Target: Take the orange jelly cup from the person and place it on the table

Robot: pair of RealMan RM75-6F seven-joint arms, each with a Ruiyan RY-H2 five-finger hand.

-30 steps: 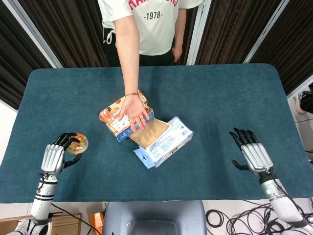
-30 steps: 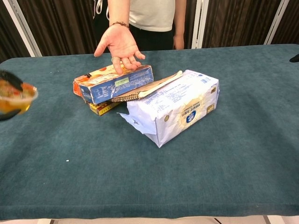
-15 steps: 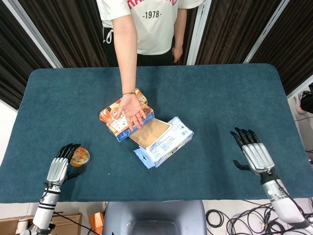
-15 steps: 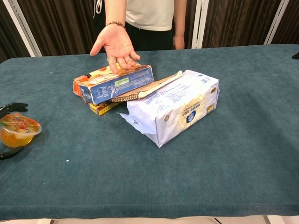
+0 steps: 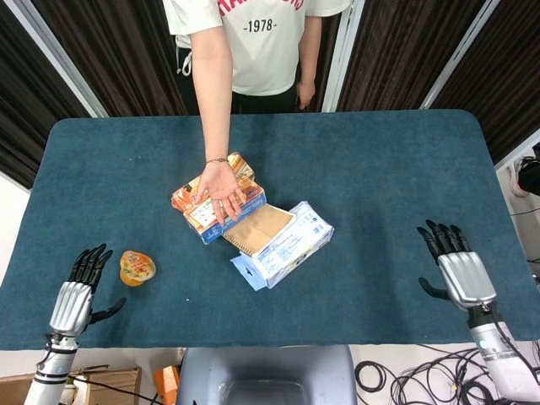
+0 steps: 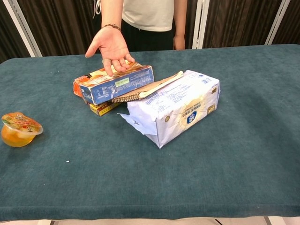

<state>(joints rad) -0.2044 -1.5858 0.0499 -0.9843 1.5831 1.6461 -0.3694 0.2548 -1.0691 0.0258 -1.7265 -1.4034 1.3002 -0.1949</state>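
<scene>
The orange jelly cup (image 5: 136, 267) (image 6: 19, 130) stands alone on the blue-green table (image 5: 380, 169), near its front left edge. My left hand (image 5: 76, 291) hovers just left of the cup and nearer the edge, fingers spread, holding nothing; the chest view does not show it. My right hand (image 5: 460, 270) is open at the front right, far from the cup. The person's hand (image 5: 219, 190) (image 6: 108, 47) stays palm-open above the boxes at mid-table.
At the centre lie an orange-and-blue box (image 5: 215, 202) (image 6: 115, 83) stacked on another, a brown spiral notebook (image 5: 257, 228), and a white-and-blue pack (image 5: 283, 246) (image 6: 176, 107). The person stands at the far edge.
My left hand lowered the jelly cup to the table, let go and drew back toward the front left edge. The person's arm shifted a little left. My right hand shifted slightly right.
</scene>
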